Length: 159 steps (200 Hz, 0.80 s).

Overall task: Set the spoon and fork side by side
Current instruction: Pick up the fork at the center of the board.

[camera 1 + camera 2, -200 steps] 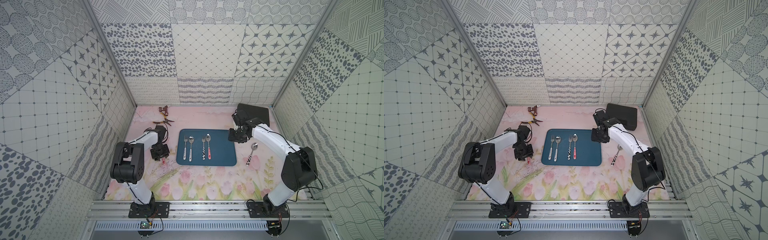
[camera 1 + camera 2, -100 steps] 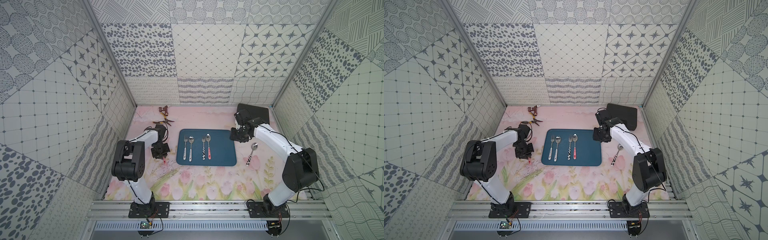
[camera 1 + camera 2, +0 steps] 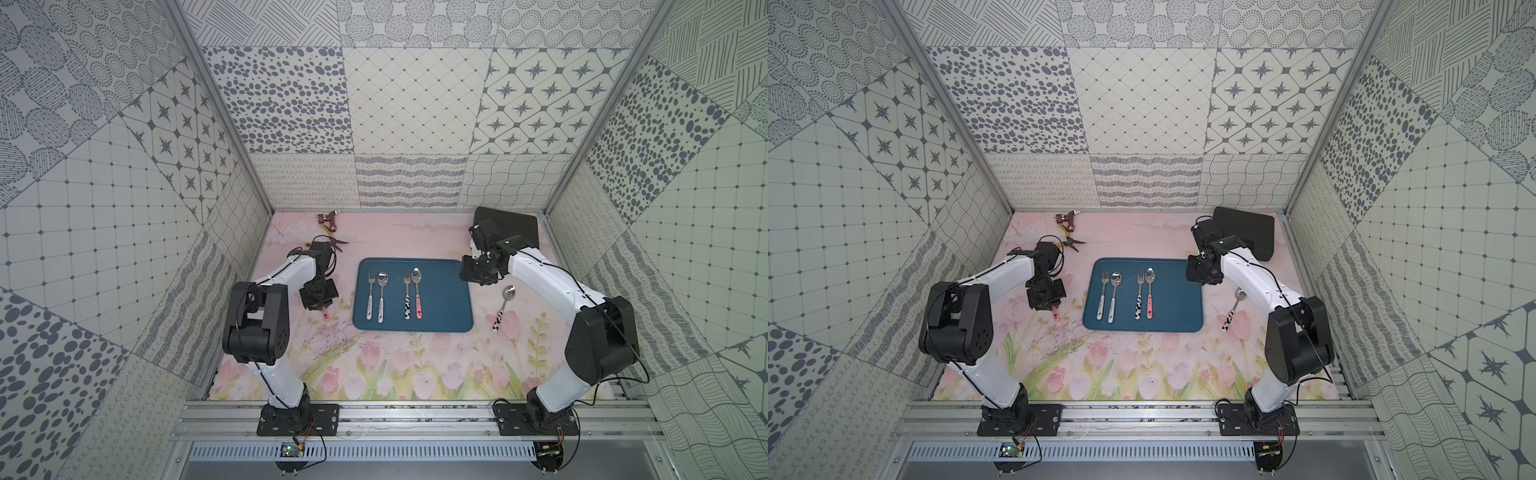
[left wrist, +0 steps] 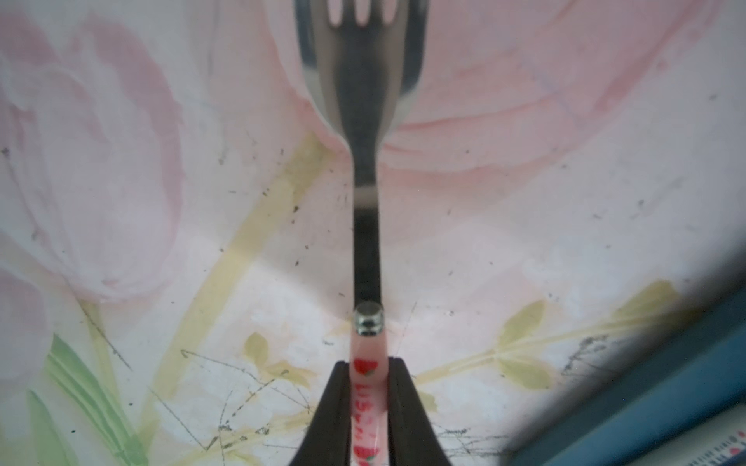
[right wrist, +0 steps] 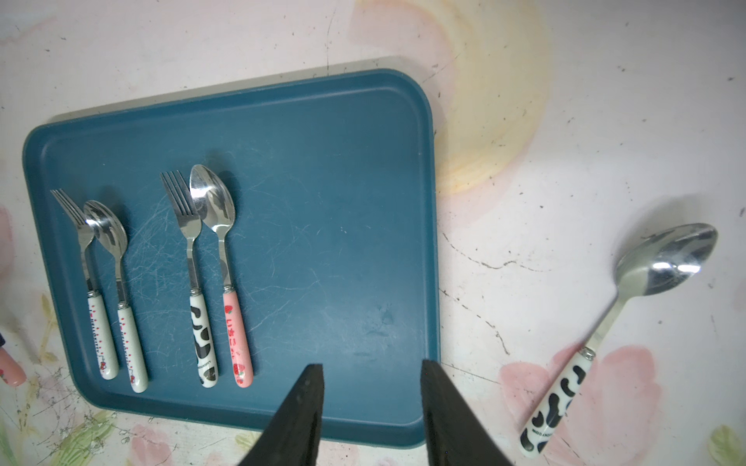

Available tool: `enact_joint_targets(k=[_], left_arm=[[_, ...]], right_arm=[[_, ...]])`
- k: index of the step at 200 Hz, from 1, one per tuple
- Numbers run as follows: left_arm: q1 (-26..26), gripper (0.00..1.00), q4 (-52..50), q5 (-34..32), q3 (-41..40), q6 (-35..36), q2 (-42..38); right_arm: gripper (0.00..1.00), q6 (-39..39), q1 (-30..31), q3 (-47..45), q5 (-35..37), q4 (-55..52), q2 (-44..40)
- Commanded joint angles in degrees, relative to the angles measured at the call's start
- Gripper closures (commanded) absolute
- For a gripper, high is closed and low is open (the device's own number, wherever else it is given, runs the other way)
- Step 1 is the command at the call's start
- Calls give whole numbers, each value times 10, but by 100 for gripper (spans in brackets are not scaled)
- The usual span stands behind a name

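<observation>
A fork [image 4: 365, 161] with a pink strawberry handle is held just above the flowered mat left of the blue tray [image 3: 440, 299]. My left gripper [image 4: 366, 365] is shut on its handle, and only the handle's end [image 3: 326, 318] shows below the gripper [image 3: 319, 306] in both top views. A spoon [image 3: 503, 307] with a cow-pattern handle lies on the mat right of the tray, also seen in the right wrist view as the spoon [image 5: 629, 306]. My right gripper [image 5: 371, 369] is open and empty over the tray's right edge [image 5: 434, 242].
On the tray lie two fork-and-spoon pairs: a white-handled pair [image 3: 376, 297] and a cow-handled fork beside a strawberry-handled spoon [image 3: 417, 291]. Pliers [image 3: 332, 243] and a brown fitting [image 3: 326, 219] lie at the back left. A black box [image 3: 511, 226] sits at the back right.
My left gripper has shut on the fork's pink handle. The right gripper has drifted slightly to the right, still open.
</observation>
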Motion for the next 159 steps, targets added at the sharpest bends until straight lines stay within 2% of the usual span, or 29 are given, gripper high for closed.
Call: enact_joint_targets(k=[1, 55, 86, 124, 159], left_arm=[[-22, 100, -42, -30, 21, -16, -6], [-73, 100, -68, -13, 50, -36, -3], [-127, 100, -101, 11, 109, -60, 10], [-234, 100, -169, 33, 286, -78, 91], [-315, 100, -229, 55, 464, -80, 209]], right_arm=[[56, -11, -3, 4, 2, 12, -7], [56, -13, -9, -4, 7, 12, -10], [56, -6, -28, -19, 17, 14, -20], [56, 0, -77, -39, 28, 13, -34], [56, -2, -118, -59, 29, 19, -54]])
